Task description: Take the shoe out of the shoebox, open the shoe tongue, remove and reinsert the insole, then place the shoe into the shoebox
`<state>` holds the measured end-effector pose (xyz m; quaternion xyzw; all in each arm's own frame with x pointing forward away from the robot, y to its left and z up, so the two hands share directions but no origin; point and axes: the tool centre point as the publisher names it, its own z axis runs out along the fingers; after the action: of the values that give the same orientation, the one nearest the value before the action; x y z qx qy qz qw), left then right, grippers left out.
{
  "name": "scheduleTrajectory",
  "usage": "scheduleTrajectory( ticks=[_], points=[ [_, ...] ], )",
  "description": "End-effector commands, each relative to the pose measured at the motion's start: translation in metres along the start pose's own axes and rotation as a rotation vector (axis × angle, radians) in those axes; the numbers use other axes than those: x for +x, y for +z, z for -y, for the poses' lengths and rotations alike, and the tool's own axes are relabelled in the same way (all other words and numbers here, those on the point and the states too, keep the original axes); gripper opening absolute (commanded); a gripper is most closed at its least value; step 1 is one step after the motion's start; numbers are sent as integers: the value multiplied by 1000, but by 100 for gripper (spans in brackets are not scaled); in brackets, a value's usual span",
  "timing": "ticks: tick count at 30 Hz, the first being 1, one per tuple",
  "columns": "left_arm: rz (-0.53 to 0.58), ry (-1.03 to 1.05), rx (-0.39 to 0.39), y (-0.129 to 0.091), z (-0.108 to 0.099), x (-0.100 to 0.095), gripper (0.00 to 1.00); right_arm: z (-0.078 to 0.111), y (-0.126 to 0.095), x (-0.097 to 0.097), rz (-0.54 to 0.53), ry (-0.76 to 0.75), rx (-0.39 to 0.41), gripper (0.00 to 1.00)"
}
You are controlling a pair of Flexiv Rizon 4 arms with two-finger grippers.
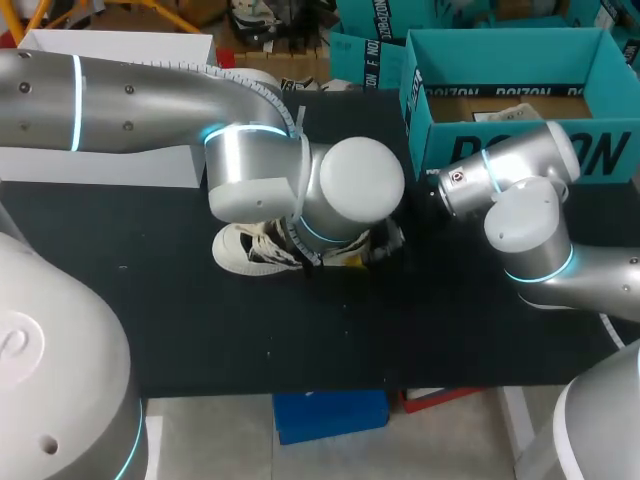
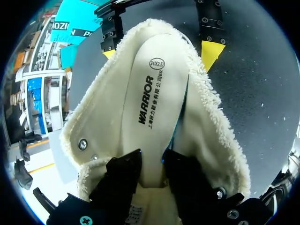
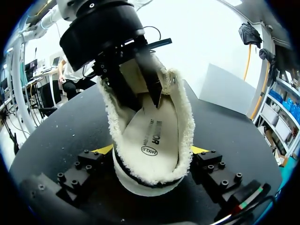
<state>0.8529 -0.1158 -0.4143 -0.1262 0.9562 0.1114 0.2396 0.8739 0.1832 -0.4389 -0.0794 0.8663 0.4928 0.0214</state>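
A white lace-up shoe (image 1: 245, 250) with a cream fleece lining (image 2: 93, 122) lies on the black table (image 1: 200, 330), toe toward my left arm's side. My left gripper (image 2: 152, 161) reaches into the shoe's mouth, part open over the cream insole (image 2: 154, 93), which shows dark print. In the head view its wrist hides most of the shoe. My right gripper (image 3: 152, 152) straddles the heel (image 3: 150, 180), one yellow tip (image 2: 211, 52) against each side. The teal shoebox (image 1: 520, 150) stands open at the back right.
A white box (image 1: 100, 165) sits at the back left under my left arm. More teal boxes (image 1: 365, 55) stand behind the table. Bare black tabletop lies in front of the shoe, toward the near edge (image 1: 300, 385).
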Motion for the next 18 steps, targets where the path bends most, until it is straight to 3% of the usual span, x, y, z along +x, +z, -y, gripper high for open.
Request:
scheduleTrajectory(
  ticks=[1,3,5,12,18],
  points=[
    [6,-3,12,179,-6,-3,32,5,2,-2,0,2,3,0],
    [3,-1,20,180,-4,-3,27,5,2,-2,0,2,3,0],
    [-7,12,23,180,-3,0,0,5,2,-2,0,2,3,0],
    [-79,42,50,170,-3,12,0,5,2,-2,0,2,3,0],
    [-162,58,106,146,-6,15,0,5,2,-2,0,2,3,0]
  ],
)
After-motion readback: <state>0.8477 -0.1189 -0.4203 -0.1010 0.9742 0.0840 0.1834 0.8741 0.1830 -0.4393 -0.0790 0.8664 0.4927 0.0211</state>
